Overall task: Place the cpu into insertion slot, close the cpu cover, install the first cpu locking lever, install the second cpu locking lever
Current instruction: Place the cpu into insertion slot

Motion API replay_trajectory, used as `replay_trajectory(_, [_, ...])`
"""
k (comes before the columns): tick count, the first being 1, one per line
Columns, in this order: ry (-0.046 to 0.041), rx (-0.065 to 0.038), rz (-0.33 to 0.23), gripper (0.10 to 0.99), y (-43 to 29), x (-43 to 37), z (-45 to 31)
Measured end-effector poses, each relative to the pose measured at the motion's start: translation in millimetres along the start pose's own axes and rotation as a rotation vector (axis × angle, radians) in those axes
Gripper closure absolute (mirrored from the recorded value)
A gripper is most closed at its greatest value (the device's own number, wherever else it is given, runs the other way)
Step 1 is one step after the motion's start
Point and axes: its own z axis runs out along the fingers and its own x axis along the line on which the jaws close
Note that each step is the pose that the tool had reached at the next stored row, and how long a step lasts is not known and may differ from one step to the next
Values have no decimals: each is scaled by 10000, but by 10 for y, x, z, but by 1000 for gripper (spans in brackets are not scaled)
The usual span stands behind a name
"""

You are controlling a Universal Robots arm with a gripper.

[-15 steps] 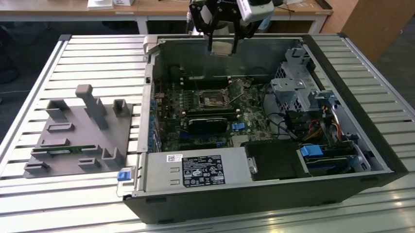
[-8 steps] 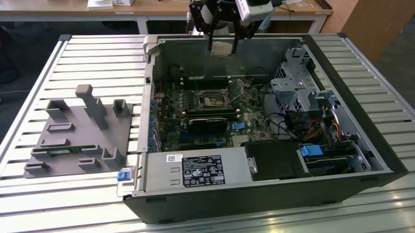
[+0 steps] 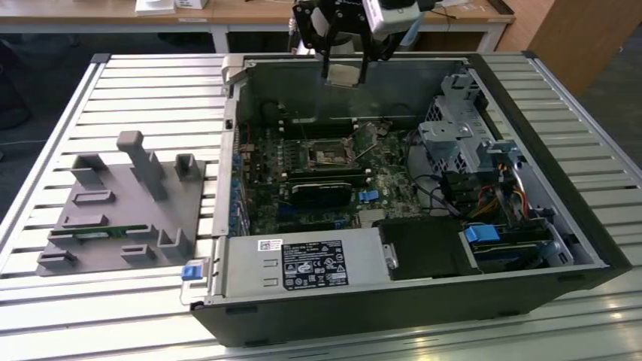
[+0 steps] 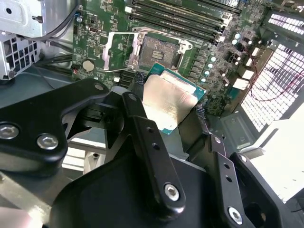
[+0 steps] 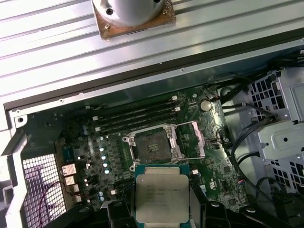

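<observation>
We see the gripper (image 3: pixel 345 69) pinching the cpu (image 3: pixel 342 76) by its edges, metal top toward the wrist, in the upper middle of the exterior view — the insertion slot (image 3: pixel 329 156) lies below it near frame centre, uncovered, its cpu cover (image 3: pixel 369 134) tipped up just beside.

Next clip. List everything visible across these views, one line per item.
cpu: one, silver-grey, held in the pincer above the motherboard
insertion slot: one, dark with silver rim, empty
cpu cover: one, silver, swung open beside the slot
motherboard: one, green, inside the case
memory slots: several, black, alongside the slot
computer case: one, black, open, on the table
power supply: one, silver, in the case
fixture: one, grey, on the table at the exterior view's left
table: one, silver, slatted
pincer: one, black, shut on the cpu
</observation>
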Motion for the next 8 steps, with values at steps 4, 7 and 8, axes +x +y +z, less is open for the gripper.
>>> replay_trajectory(4, [-11,-2,130,545,0,1,0])
replay_trajectory(7, [-20,-4,224,545,-1,2,0])
replay_trajectory(8, [-23,-5,254,545,-1,2,0])
